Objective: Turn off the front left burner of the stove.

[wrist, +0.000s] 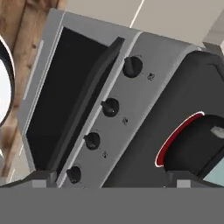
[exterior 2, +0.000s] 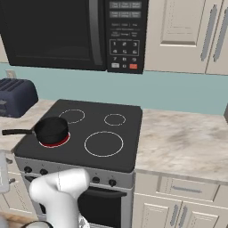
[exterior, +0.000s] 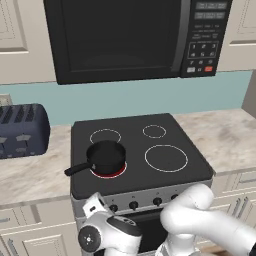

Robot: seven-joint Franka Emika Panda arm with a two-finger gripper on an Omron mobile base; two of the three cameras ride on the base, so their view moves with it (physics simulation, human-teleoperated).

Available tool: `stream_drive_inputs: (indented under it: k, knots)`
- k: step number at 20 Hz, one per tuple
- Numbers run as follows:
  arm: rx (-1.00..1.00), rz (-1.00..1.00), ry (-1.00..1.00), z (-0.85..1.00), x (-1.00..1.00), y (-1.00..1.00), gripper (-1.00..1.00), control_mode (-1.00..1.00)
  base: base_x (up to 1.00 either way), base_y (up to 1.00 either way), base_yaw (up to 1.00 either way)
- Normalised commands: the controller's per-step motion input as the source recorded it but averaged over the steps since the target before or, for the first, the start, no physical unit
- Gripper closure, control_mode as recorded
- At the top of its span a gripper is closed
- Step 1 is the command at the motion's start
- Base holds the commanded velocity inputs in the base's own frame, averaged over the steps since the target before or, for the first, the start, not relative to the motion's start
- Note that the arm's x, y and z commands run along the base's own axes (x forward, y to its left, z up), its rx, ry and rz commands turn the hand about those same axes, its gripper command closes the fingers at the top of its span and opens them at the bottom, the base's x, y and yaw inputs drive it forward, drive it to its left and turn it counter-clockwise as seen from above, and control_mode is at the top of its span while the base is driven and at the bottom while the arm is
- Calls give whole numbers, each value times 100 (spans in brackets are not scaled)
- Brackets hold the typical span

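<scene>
Spread wide and empty, claw point(wrist: 109, 177) hangs low before the stove point(exterior: 165, 182), facing its knobs point(wrist: 110, 107) just ahead, presumably to select one; front left burner point(exterior: 116, 172) glows red above and beyond, under a black pan point(exterior: 106, 156).

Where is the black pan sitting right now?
The black pan sits on the stove's front left burner, which glows red beneath it; its handle points left toward the toaster.

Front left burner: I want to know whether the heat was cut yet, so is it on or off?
On. The front left burner glows red beneath the black pan; the other rings look dark.
</scene>
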Motion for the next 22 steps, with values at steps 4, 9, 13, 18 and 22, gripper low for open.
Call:
stream_drive_inputs:
  k: [4,9,13,18,22]
  knots:
    - [-25,12,0,-37,7,68,-100,-100,0,0,0]
    - [-24,2,-9,-42,0,37,-100,-100,0,0,0]
    - [-17,0,-16,-21,17,6,-100,-100,0,0,0]
    - [-14,3,-6,-14,32,19,-100,-100,0,0,0]
    - [-7,12,-7,0,14,0,-100,-100,0,0,0]
